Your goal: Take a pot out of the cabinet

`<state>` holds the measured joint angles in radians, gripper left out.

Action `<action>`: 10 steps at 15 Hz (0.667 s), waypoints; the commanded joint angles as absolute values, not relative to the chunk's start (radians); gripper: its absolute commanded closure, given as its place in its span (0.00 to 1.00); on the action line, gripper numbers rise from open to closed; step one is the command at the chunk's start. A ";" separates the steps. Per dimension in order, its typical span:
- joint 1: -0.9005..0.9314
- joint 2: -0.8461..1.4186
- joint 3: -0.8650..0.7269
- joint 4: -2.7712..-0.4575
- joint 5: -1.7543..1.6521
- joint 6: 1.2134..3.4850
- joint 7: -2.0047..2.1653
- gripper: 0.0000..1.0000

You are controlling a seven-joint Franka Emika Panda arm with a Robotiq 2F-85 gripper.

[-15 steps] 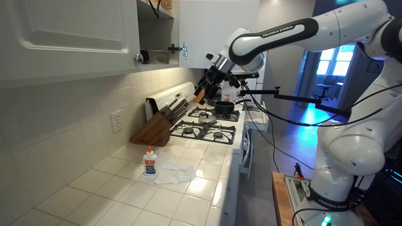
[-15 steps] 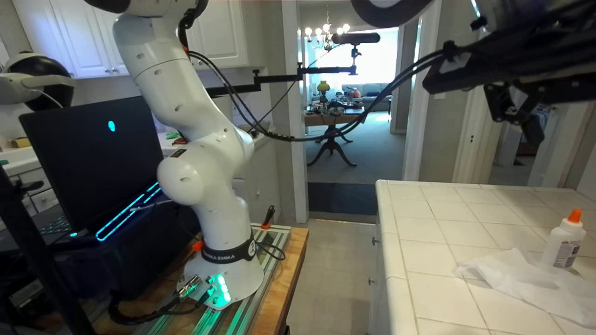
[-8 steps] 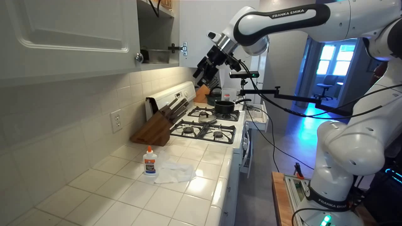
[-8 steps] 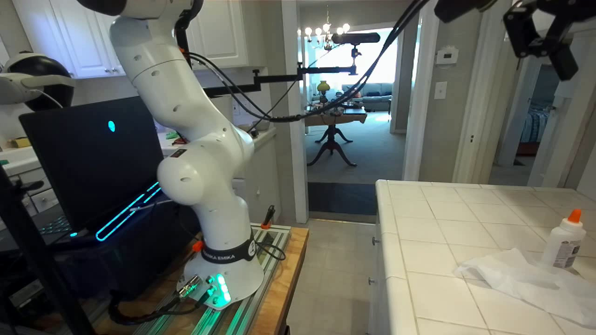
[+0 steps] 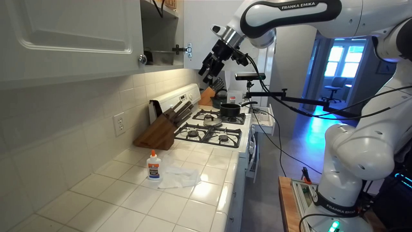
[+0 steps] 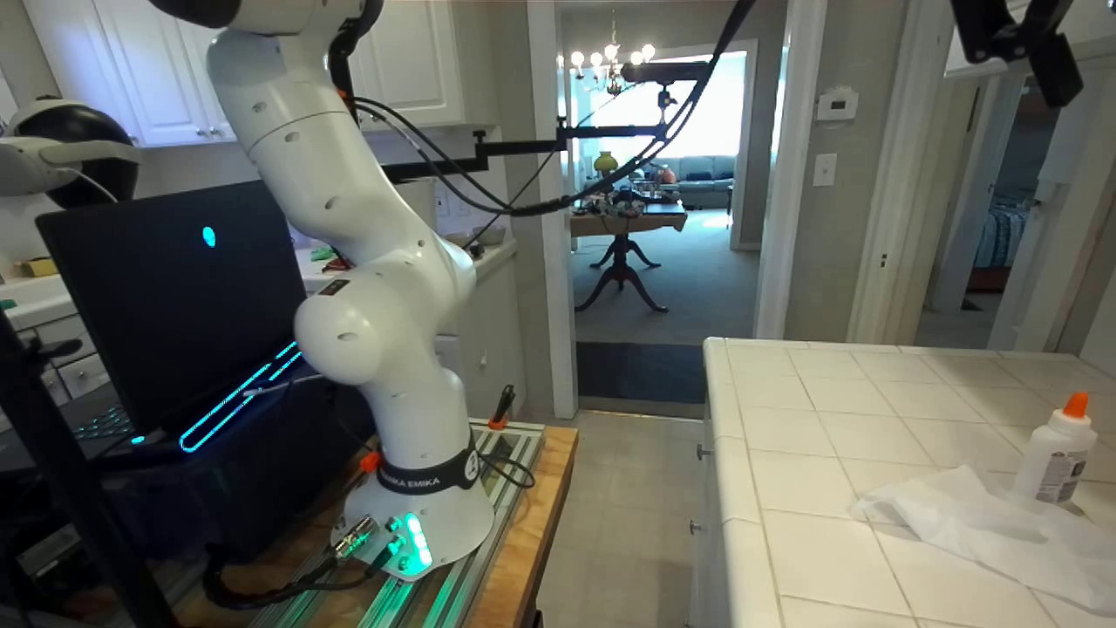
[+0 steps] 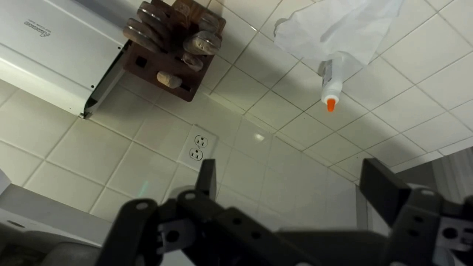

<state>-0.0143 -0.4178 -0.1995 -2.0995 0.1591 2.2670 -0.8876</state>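
Glue bottle (image 5: 154, 169) beside white tissue (image 5: 182, 178), wooden knife block (image 5: 156, 134) near stove (image 5: 245, 135), wall outlet (image 5: 119, 124), laptop (image 6: 174, 301)

A white robot arm (image 5: 363, 154) rises from its base (image 6: 453, 523), which carries a green light in both exterior views, then bends high up. In an exterior view the forearm (image 5: 315, 17) reaches across, almost level, to a silver wrist (image 5: 232, 37), and the black gripper (image 5: 204, 76) slants down from it. In the wrist view, its two fingers (image 7: 386, 190) stand wide apart.

Pot (image 5: 163, 58) on stove; on worktop (image 5: 146, 201), knife block (image 5: 157, 132) between stove (image 5: 233, 127) and glue bottle (image 5: 154, 167).
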 commanded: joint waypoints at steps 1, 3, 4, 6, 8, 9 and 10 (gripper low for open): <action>-0.004 -0.421 -0.204 -2.094 0.138 2.266 -0.889 0.00; -0.006 -0.418 -0.199 -2.065 0.110 2.272 -0.904 0.00; -0.008 -0.408 -0.198 -2.035 0.096 2.267 -0.906 0.00; -0.007 -0.400 -0.198 -1.993 0.067 2.262 -0.919 0.00; -0.001 -0.378 -0.202 -1.933 0.045 2.227 -0.945 0.00; 0.000 -0.365 -0.204 -1.903 0.040 2.209 -0.950 0.00; 0.004 -0.351 -0.208 -1.878 0.041 2.195 -0.968 0.00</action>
